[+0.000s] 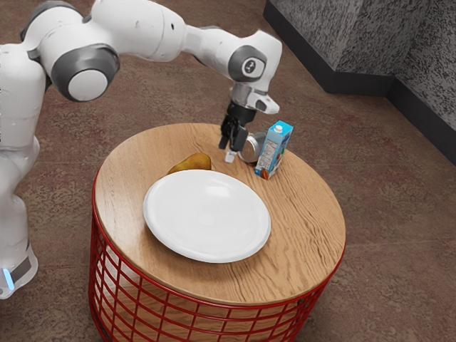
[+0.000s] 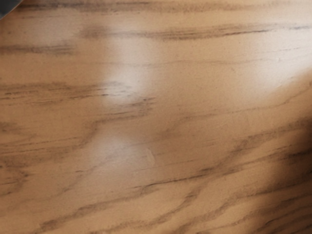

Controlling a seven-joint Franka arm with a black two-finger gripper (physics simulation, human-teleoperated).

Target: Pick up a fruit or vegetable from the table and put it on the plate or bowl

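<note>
Hovering item: end effector [image 1: 229,153], black, empty, poised low over the far part of the round wooden worktop [image 1: 306,221], just beside a metal can [image 1: 251,148] and a blue-and-white carton [image 1: 274,148]. Whether it stands wide or narrow cannot be told from this side-on angle. The wrist view looks down on bare wood grain [image 2: 156,117], so nothing lies under the hand.

Task item: pear [image 1: 189,163], brownish-yellow, lying on its side just behind the far rim of the white plate [image 1: 206,214], toward the exterior view's left of the end effector and apart from it.

Handling, as judged: light, firm, with smooth rounded skin that may slip or roll if nudged from one side. Its flesh bruises under hard pressure. Best taken across the broad belly, from above, with the closing line crosswise to its long axis. The tapering neck offers less purchase.

Receiving item: plate, shallow and unoccupied, central on the worktop.

Support: red wire basket base [image 1: 142,299].

Status, as judged: approach not yet aligned.
</note>
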